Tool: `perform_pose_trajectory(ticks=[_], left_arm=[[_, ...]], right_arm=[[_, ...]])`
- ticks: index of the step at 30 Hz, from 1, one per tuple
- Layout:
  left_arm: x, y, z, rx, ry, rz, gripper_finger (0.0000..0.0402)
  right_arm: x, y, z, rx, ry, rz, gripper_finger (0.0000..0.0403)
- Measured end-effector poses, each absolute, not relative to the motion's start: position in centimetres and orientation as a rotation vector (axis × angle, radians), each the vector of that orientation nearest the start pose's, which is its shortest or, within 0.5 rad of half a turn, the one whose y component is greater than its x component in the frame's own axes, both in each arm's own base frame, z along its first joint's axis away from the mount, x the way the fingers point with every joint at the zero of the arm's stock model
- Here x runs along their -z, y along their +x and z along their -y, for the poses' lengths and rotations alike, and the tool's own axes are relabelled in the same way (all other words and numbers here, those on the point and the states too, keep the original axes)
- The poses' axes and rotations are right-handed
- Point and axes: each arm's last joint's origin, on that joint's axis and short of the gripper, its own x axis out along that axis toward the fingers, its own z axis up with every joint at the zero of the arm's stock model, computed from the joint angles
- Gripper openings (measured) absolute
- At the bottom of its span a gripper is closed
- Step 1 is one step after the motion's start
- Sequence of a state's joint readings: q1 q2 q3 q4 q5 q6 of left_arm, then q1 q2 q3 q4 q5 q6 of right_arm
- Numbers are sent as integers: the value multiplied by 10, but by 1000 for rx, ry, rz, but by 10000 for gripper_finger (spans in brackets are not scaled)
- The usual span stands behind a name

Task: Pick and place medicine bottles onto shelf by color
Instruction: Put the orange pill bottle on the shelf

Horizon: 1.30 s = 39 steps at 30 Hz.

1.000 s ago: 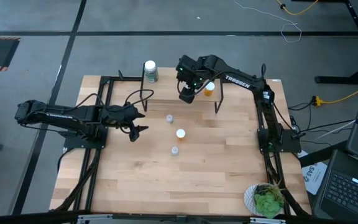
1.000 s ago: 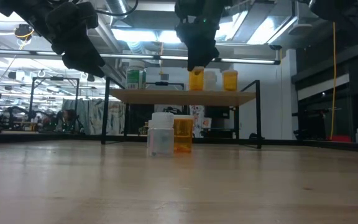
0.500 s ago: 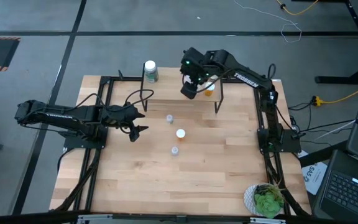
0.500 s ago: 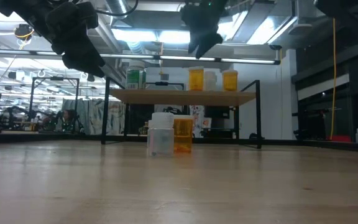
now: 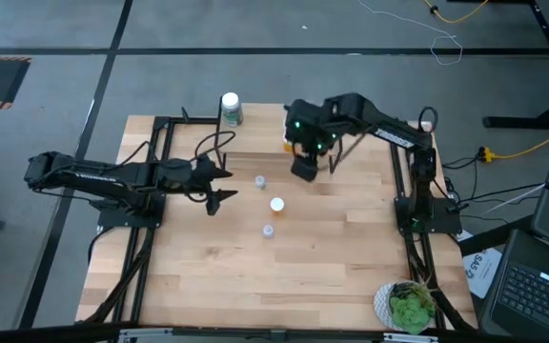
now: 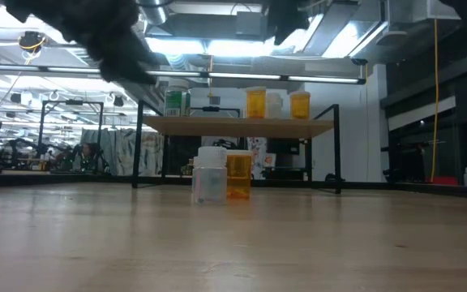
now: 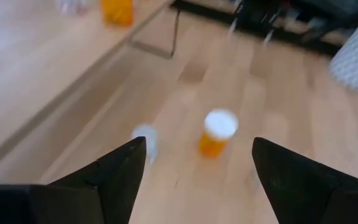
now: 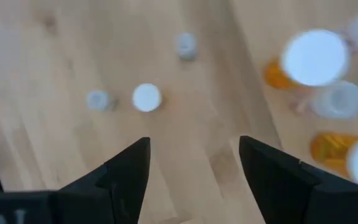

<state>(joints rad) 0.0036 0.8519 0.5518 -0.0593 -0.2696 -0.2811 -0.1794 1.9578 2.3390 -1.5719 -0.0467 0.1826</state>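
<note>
The shelf (image 6: 237,124) carries a green-labelled bottle (image 6: 177,103), two orange bottles (image 6: 255,103) (image 6: 300,105) and some white ones (image 6: 274,104). On the table in front of it stand an orange bottle with a white cap (image 5: 276,205) and two tiny clear bottles (image 5: 260,181) (image 5: 268,231). My right gripper (image 5: 303,171) hangs open and empty high above the shelf's near edge, pointing down. Left of the table bottles, my left gripper (image 5: 223,186) is open and empty above the table. It looks at the orange bottle (image 7: 216,134).
A green plant in a white pot (image 5: 408,305) stands at the table's near right corner. The shelf's black legs (image 5: 333,160) stand on the far half of the table. Bare wood spreads across the near half (image 5: 255,276).
My right gripper has risen from around the left orange bottle on the shelf and drawn toward the table's near edge, still open. That bottle stays standing on the shelf. My left gripper has tipped up a little.
</note>
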Motion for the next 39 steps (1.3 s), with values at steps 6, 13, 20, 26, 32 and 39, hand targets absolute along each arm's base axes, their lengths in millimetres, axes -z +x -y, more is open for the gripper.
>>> perform_pose_trajectory(ticks=[6, 13, 20, 26, 32, 39], left_arm=[[-243, 208, -9, -297, -245, -333, 289], [-246, 254, -6, -211, -238, -435, 289], [-258, 296, -12, -197, -93, -675, 289], [-257, 312, -15, -202, -81, -729, 289], [-257, 314, -15, -202, -81, -730, 289], [-257, 314, -17, -200, -88, -729, 289]], right_arm=[[-416, 350, 20, 66, 145, -1156, 248], [-426, 341, -5, 18, 69, -1129, 248], [-450, 314, -10, 131, 12, -1040, 248], [-472, 262, -9, 295, 30, -947, 248], [-424, 213, -27, 505, 139, -908, 248], [-331, 209, -58, 276, 144, -651, 248]])
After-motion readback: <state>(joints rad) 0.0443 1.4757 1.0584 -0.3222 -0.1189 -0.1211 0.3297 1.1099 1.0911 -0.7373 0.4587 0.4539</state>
